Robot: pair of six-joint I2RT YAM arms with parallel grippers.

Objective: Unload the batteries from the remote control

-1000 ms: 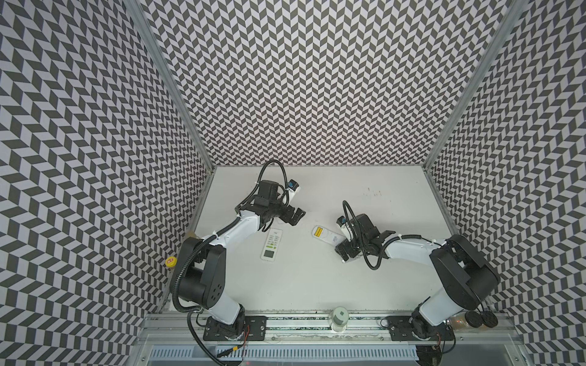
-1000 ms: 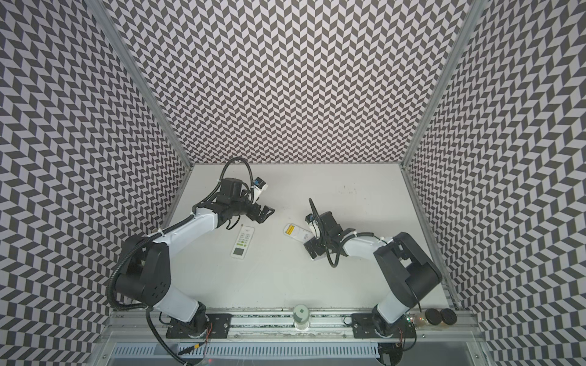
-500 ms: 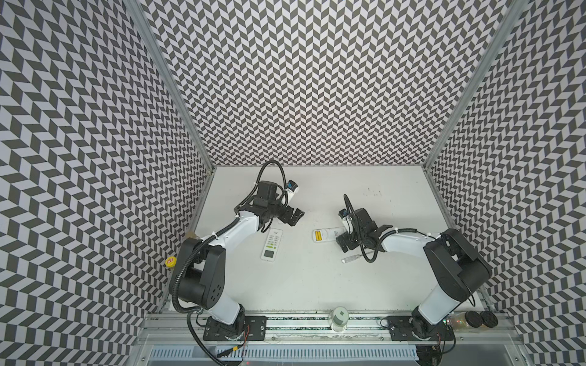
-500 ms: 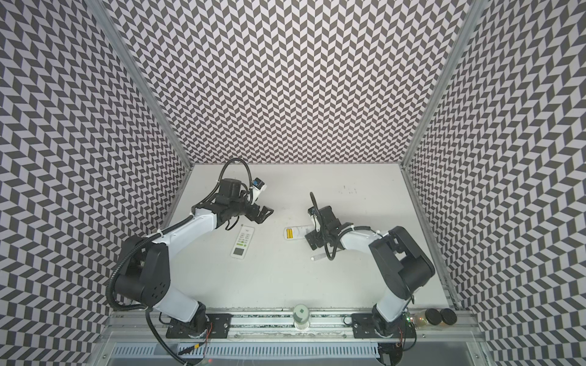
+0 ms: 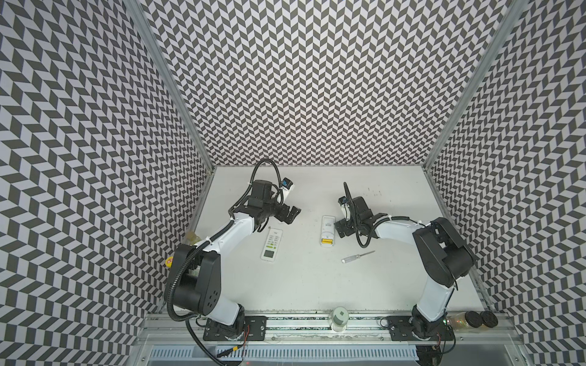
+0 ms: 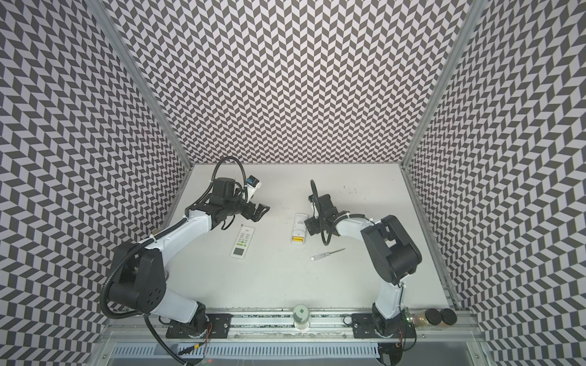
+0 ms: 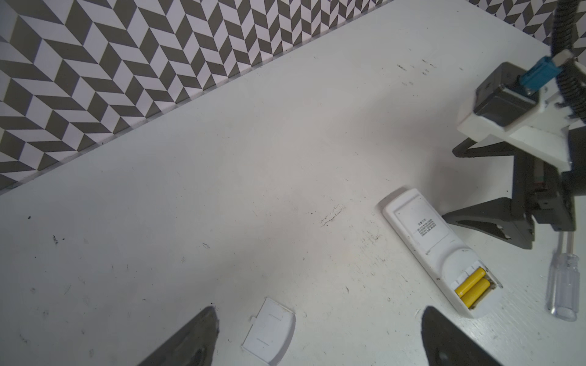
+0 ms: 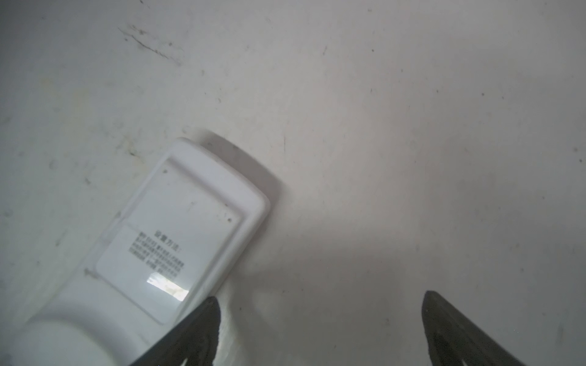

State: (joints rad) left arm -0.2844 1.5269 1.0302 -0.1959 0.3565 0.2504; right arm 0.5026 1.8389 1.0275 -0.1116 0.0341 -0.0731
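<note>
Only left-wrist — probable cover [image 7: 269,330] off batteries [image 7: 472,286]

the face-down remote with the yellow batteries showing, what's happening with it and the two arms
The face-down remote lies with its compartment open and two yellow batteries inside, not yet taken out. A cover lies loose on the table. The right gripper is open beside that remote, holding nothing; the left gripper, open and empty too, is near a second, face-up remote. A screwdriver lies close by.
</note>
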